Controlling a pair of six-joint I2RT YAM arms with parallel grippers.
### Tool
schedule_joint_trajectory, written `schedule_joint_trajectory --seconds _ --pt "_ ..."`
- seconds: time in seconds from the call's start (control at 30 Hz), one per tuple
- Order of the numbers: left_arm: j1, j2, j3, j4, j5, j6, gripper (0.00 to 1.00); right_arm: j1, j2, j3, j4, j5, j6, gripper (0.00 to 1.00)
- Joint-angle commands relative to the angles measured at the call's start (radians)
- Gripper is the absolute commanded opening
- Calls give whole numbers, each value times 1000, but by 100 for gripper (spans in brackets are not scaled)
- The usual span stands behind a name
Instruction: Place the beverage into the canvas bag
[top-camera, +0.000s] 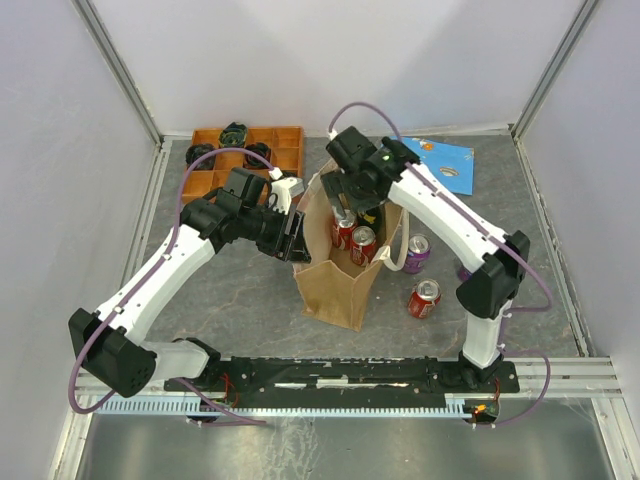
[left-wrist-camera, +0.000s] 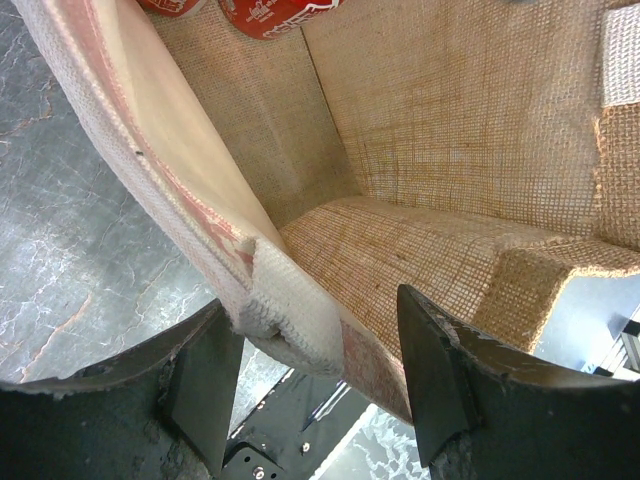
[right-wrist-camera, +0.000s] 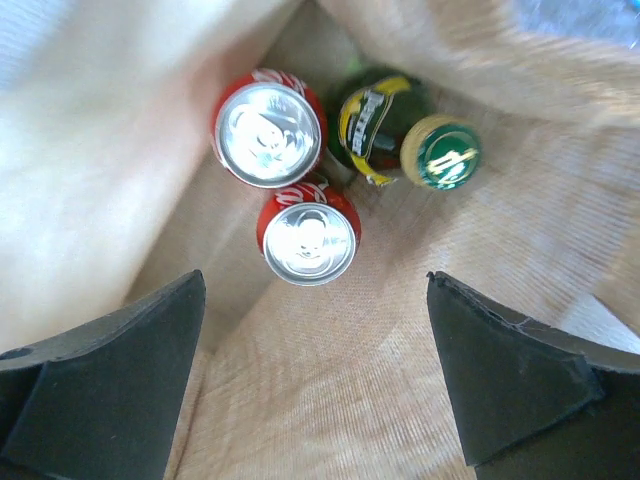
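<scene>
The canvas bag (top-camera: 335, 285) stands open mid-table, tan with white handles. Inside it, the right wrist view shows two red cans (right-wrist-camera: 270, 132) (right-wrist-camera: 308, 238) and a green bottle (right-wrist-camera: 395, 130) standing upright on its floor (right-wrist-camera: 330, 390). My right gripper (top-camera: 357, 195) (right-wrist-camera: 315, 283) hangs over the bag's mouth, open and empty. My left gripper (top-camera: 296, 236) (left-wrist-camera: 312, 300) is at the bag's left rim (left-wrist-camera: 290, 325), its fingers apart and straddling the rim and white strap. A purple can (top-camera: 417, 253) and a red can (top-camera: 424, 298) lie on the table right of the bag.
An orange compartment tray (top-camera: 283, 150) with dark small parts sits at the back left. A blue flat pack (top-camera: 445, 163) lies at the back right. White walls close in the table on three sides. The black mounting rail (top-camera: 340, 372) runs along the near edge.
</scene>
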Motion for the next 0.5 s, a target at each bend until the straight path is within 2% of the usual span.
schedule_joint_trajectory --seconds 0.0,0.1,0.2,0.47 --pt "-1 -17 20 46 19 23 68 -5 -78 135 -26 28 -7 99" --pt "-1 -14 22 47 20 24 68 -25 -99 214 -36 86 1 99" --pt "-1 -12 24 46 22 24 68 -129 -136 229 -59 92 13 99" --pt "-1 -13 31 47 21 29 68 -573 -295 -112 -115 1 -37 99"
